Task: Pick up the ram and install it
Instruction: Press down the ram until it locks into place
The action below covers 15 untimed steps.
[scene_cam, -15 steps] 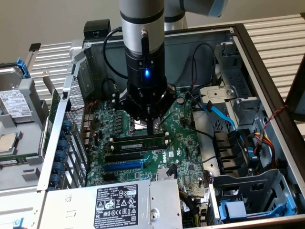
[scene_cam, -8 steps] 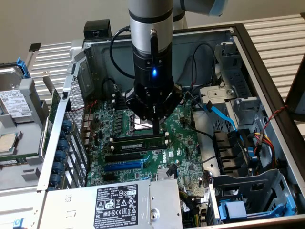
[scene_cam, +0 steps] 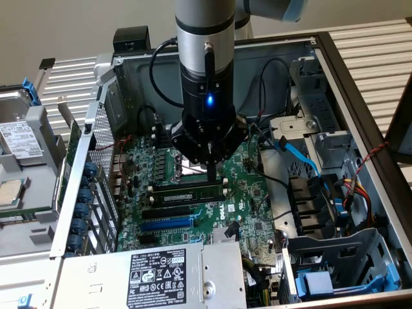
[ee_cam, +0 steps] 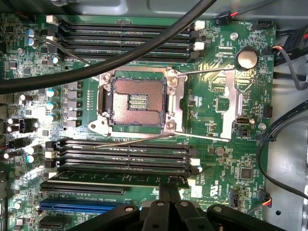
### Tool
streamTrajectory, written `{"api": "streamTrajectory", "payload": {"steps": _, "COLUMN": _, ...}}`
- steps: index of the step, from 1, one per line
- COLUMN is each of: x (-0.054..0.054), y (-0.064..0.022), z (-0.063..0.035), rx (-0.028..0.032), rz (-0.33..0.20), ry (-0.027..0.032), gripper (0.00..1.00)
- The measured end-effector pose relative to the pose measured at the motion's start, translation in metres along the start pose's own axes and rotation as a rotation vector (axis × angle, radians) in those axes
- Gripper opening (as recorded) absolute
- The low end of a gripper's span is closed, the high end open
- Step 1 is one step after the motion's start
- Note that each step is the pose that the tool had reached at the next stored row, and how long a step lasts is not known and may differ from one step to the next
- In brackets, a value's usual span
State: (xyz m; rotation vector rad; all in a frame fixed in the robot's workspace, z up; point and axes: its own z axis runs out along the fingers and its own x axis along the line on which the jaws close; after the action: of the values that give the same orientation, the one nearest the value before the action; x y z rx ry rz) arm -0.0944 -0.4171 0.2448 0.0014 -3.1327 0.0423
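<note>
The ram (ee_cam: 120,177) is a long dark-green stick with black chips. It stands in the memory slot nearest the blue expansion slot (ee_cam: 82,206), between white end clips. My gripper (ee_cam: 170,188) is shut, its two black fingers pressed together, and its tips are just above the ram's top edge near one end. In the exterior view the gripper (scene_cam: 211,177) comes straight down over the ram (scene_cam: 183,188) in the middle of the motherboard (scene_cam: 244,193).
Empty black memory slots (ee_cam: 125,153) lie between the ram and the open CPU socket (ee_cam: 137,102). A thick black cable (ee_cam: 96,62) crosses above the board. A power supply (scene_cam: 161,273), a drive cage (scene_cam: 335,257) and a blue cable (scene_cam: 302,158) crowd the case.
</note>
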Motion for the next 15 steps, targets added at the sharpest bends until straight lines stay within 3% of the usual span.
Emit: {"api": "streamTrajectory", "payload": {"steps": 15, "x": -0.0011, "y": 0.0003, "z": 0.0110, "rx": -0.0005, "rz": 0.000, "ry": -0.0004, "gripper": 0.11}}
